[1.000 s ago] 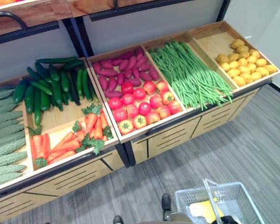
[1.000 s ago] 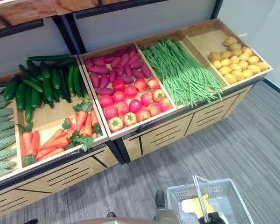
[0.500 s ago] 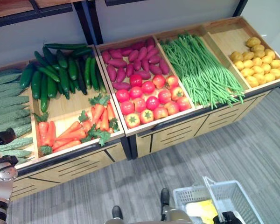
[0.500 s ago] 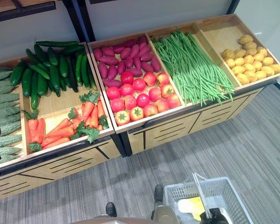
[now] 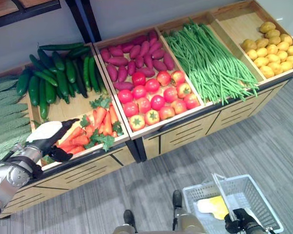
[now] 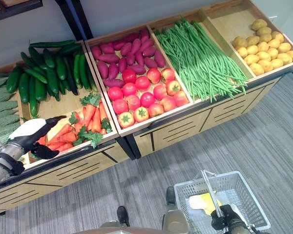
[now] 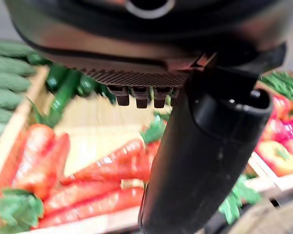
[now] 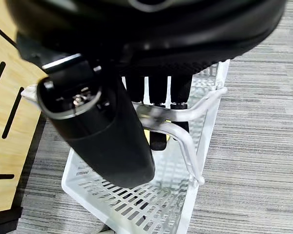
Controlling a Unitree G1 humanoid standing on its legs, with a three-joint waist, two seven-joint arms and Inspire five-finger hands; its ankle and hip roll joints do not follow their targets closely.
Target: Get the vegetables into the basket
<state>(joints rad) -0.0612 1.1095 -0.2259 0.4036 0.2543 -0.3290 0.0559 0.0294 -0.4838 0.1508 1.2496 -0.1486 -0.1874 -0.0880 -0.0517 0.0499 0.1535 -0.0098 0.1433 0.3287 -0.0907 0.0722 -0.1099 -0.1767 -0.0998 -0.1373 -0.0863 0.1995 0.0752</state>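
White plastic mesh forms the basket (image 6: pixel 244 192), seen nearest, at about five o'clock in the head views, hanging above the grey floor (image 5: pixel 151 185). Its wire handle (image 8: pixel 185 129) is gripped by the right hand (image 6: pixel 224 217), whose fingers are curled round the bar in the right wrist view. A yellow item (image 6: pixel 202 202), perhaps a vegetable, lies inside; its kind cannot be made out.

Farther off, at about nine o'clock, the left hand (image 5: pixel 51 139) is held over the front edge of the wooden display stand (image 5: pixel 180 134). Its fingers are stretched out nearly straight and nothing is held in them; its white-covered back is uppermost. The carrots (image 5: pixel 90 129) lie directly past the fingertips, toward two o'clock from the hand, with a clear gap between. Their long axes run roughly from eight o'clock to two o'clock, more or less in line with the reach. The left hand is plainly the nearer one; the basket hand is well apart.

Beyond the carrots are dark cucumbers (image 5: pixel 58 75). Tomatoes (image 5: pixel 156 100) are laid at centre with purple sweet potatoes (image 5: pixel 134 53) behind them, then green beans (image 5: pixel 210 61), and yellow potatoes (image 5: pixel 276 48) at one o'clock.

Compared with half a second earlier, the left hand has been brought up and inward to the carrot bin, and the right hand is seen more fully on the handle. The whole scene has shifted slightly, so the camera has moved too.
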